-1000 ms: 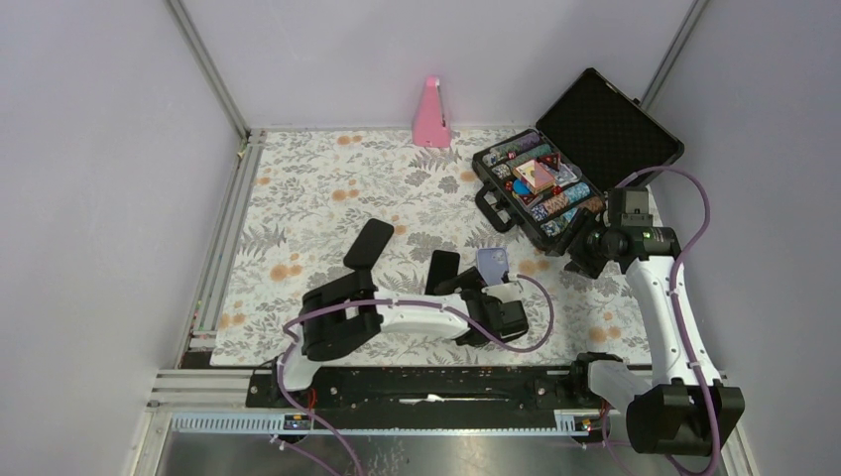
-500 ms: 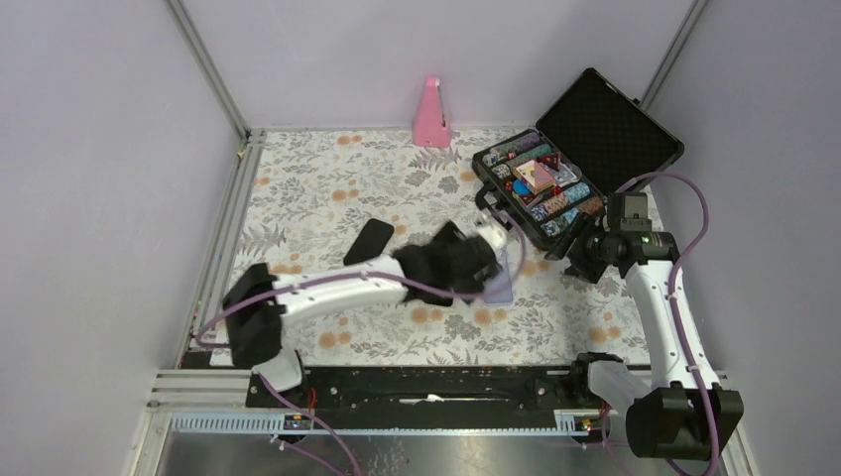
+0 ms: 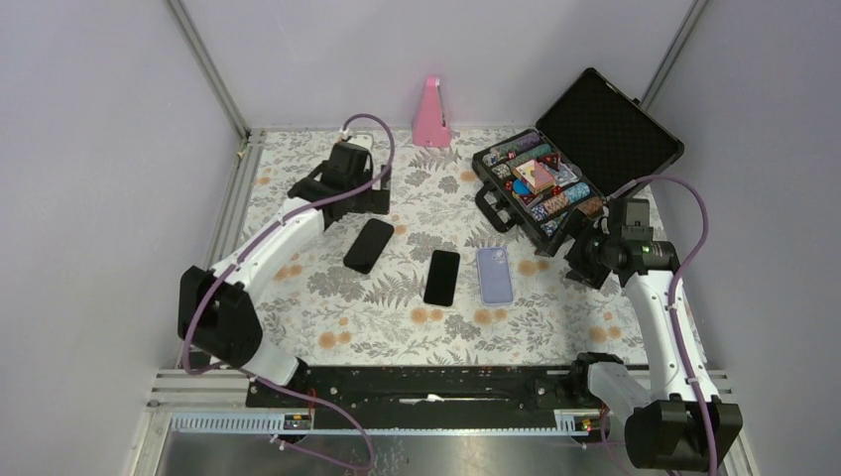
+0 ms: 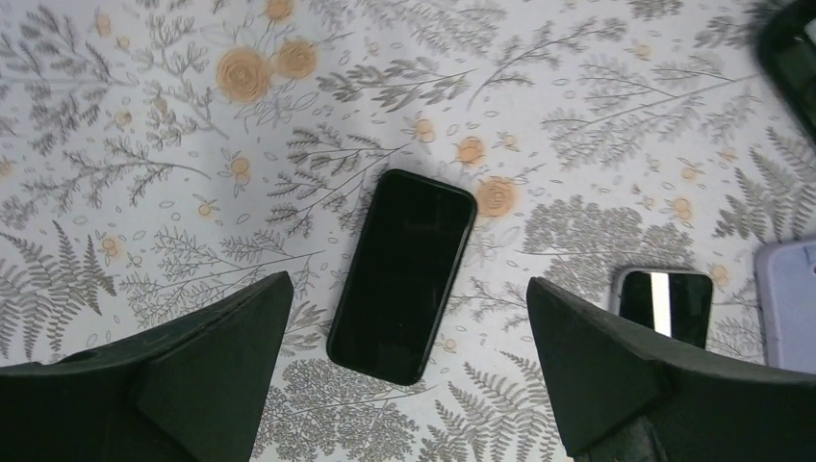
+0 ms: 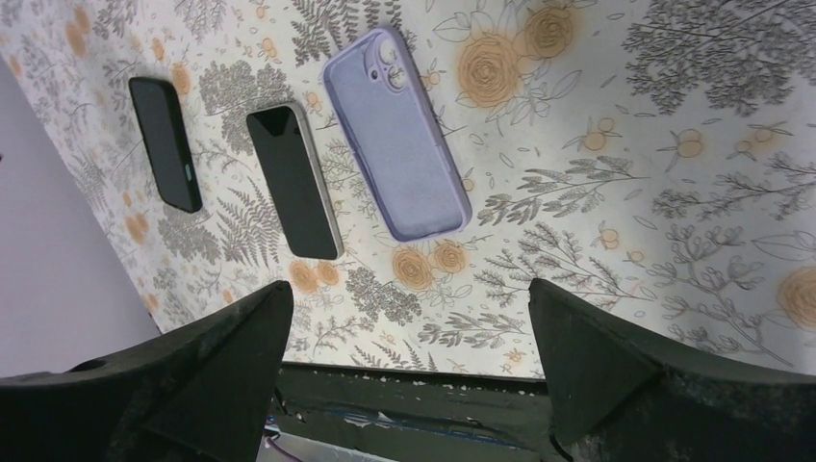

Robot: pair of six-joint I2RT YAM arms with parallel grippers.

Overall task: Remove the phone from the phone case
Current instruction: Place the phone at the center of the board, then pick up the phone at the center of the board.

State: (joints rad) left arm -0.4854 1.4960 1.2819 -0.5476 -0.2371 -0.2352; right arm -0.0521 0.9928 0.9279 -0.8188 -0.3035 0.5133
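Note:
Three flat things lie in a row mid-mat. A lilac phone case [image 3: 494, 275] lies open side up with its camera cut-out at the far end; it also shows in the right wrist view [image 5: 399, 144]. Just left of it, apart, a silver-edged phone [image 3: 442, 277] lies screen up. Further left lies a black phone [image 3: 369, 245], also in the left wrist view [image 4: 402, 274]. My left gripper [image 3: 342, 188] hovers open and empty above the black phone at the far left [image 4: 409, 284]. My right gripper [image 3: 580, 253] is open and empty, raised to the right of the lilac case [image 5: 410, 286].
An open black case [image 3: 605, 129] holding poker chips stands at the back right, close behind my right gripper. A pink metronome [image 3: 430, 114] stands at the back wall. Metal frame rails run along the mat's left edge [image 3: 226, 228] and near edge.
My left arm has swung from the near centre, over the phones, out to the far left. The lilac case now lies uncovered on the mat. The right arm has barely moved.

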